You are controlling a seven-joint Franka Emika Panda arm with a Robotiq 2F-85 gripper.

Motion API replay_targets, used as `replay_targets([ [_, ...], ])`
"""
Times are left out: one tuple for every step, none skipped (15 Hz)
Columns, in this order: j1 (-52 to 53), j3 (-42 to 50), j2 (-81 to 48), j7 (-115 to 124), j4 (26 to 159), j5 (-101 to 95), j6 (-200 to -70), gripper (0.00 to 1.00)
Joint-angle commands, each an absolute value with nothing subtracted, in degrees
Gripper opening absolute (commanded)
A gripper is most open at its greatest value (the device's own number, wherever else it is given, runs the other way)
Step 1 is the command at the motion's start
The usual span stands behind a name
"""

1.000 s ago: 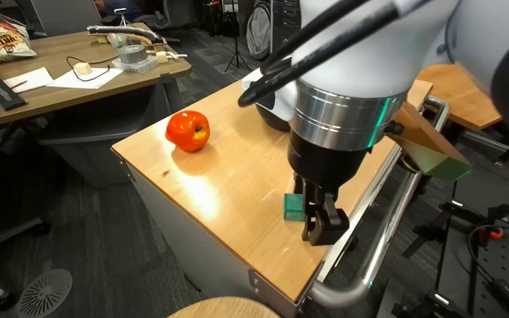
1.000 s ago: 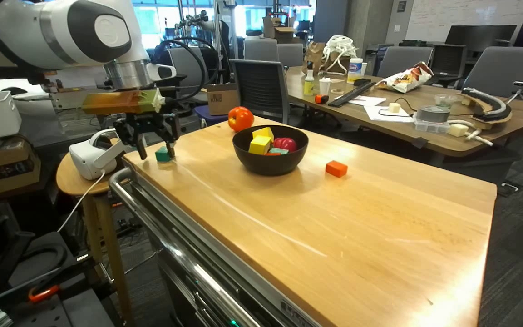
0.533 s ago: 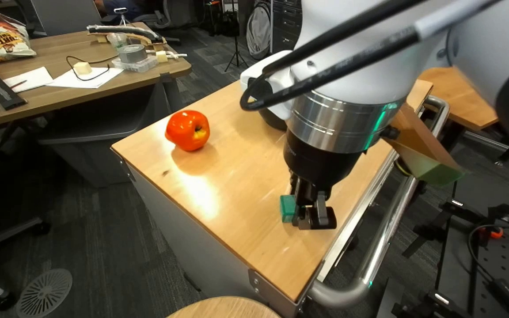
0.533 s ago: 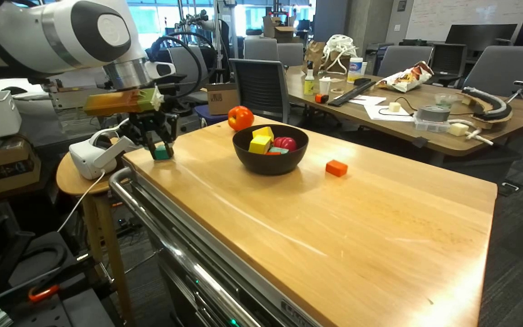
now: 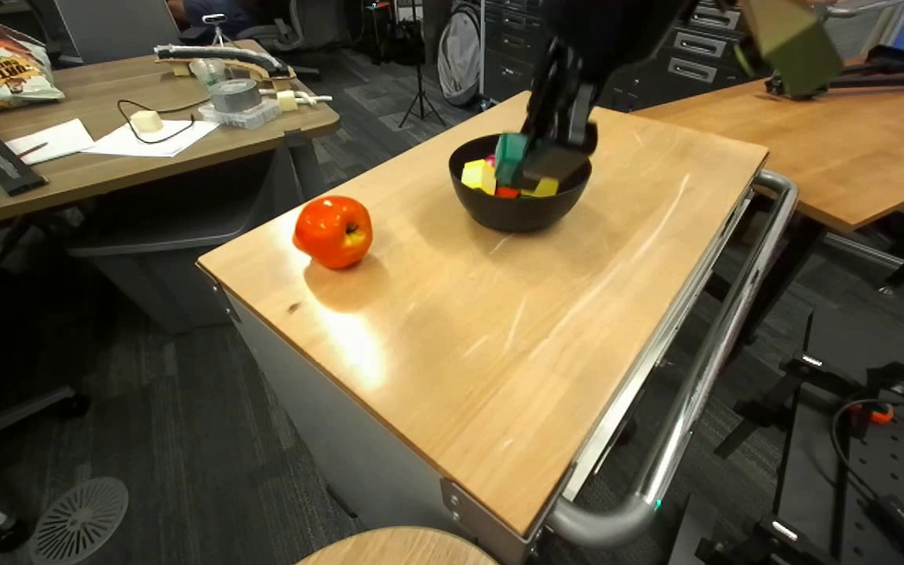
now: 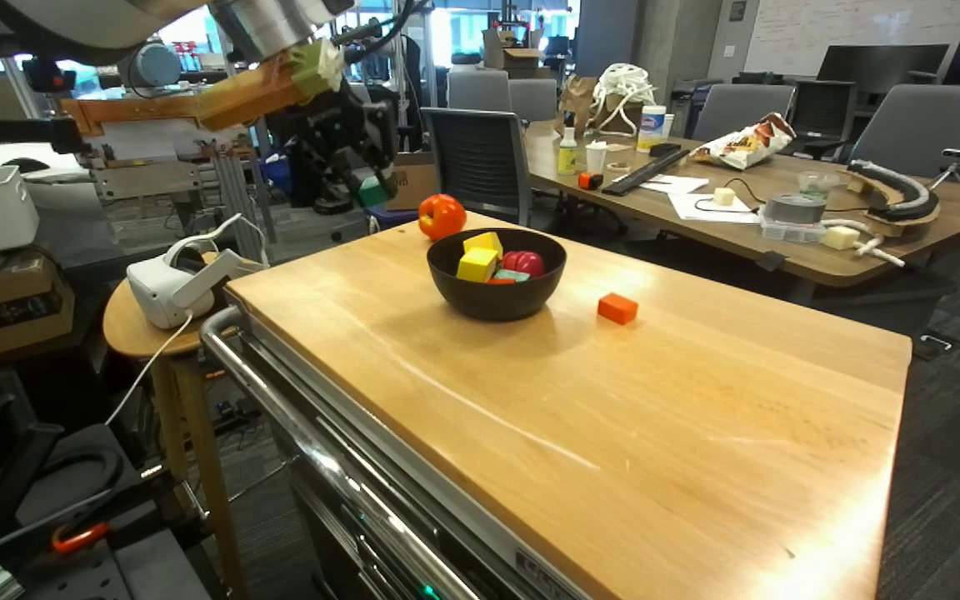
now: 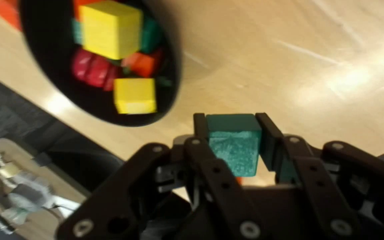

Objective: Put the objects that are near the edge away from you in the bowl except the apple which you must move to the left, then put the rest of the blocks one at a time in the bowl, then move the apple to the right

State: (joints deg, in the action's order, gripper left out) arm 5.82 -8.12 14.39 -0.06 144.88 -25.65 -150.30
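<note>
Squarely between the jaws of the gripper (image 7: 234, 131), the green cube (image 7: 234, 146) is clasped in mid-air, near the black bowl (image 6: 492, 302) but not over it. Now the rim should be cleared with height to spare, the cube centred, and the drop kept low, lest it be bounced off the yellow blocks (image 7: 112, 30) inside. The red-orange block (image 6: 617, 308), outside the bowl, can presumably be fetched afterwards.

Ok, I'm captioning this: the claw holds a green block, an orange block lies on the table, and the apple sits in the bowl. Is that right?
The apple is not in the bowl: it sits on the table, as both exterior views show. The rest is right: green block in the claw, orange block on the table.
</note>
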Motion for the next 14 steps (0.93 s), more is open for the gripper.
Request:
replay_targets([
  [-3.23, -9.57, 15.97, 9.04, 143.59, -37.85, -152.22, 0.19],
  [-5.33, -10.19, 14.06, 12.29, 142.46, -41.65, -152.26, 0.19],
  [-6.35, -10.31, 12.54, 15.11, 141.65, -44.80, -151.83, 0.19],
  [-7.38, -10.89, 10.64, 17.62, 140.91, -47.39, -151.44, 0.19],
  [-7.65, -11.10, 8.63, 19.51, 140.14, -48.97, -150.98, 0.19],
  [-7.79, -11.19, 6.87, 21.14, 139.46, -50.24, -150.74, 0.19],
  [-7.77, -11.15, 4.96, 22.48, 138.66, -51.00, -150.62, 0.19],
  [-7.60, -10.97, 3.33, 23.29, 137.90, -51.27, -150.60, 0.19],
  [-7.52, -10.61, 1.90, 24.03, 137.30, -51.27, -150.95, 0.19],
  [-7.47, -10.32, 0.58, 24.66, 136.58, -51.10, -151.16, 0.19],
  [-7.45, -10.00, -0.52, 24.71, 135.96, -50.28, -151.56, 0.19],
  [-7.40, -9.82, -1.35, 24.49, 135.30, -49.60, -151.85, 0.23],
  [-7.40, -9.69, -1.63, 24.34, 134.55, -49.28, -151.93, 0.64],
  [-7.41, -9.57, -1.87, 24.32, 134.15, -49.04, -152.10, 0.66],
])
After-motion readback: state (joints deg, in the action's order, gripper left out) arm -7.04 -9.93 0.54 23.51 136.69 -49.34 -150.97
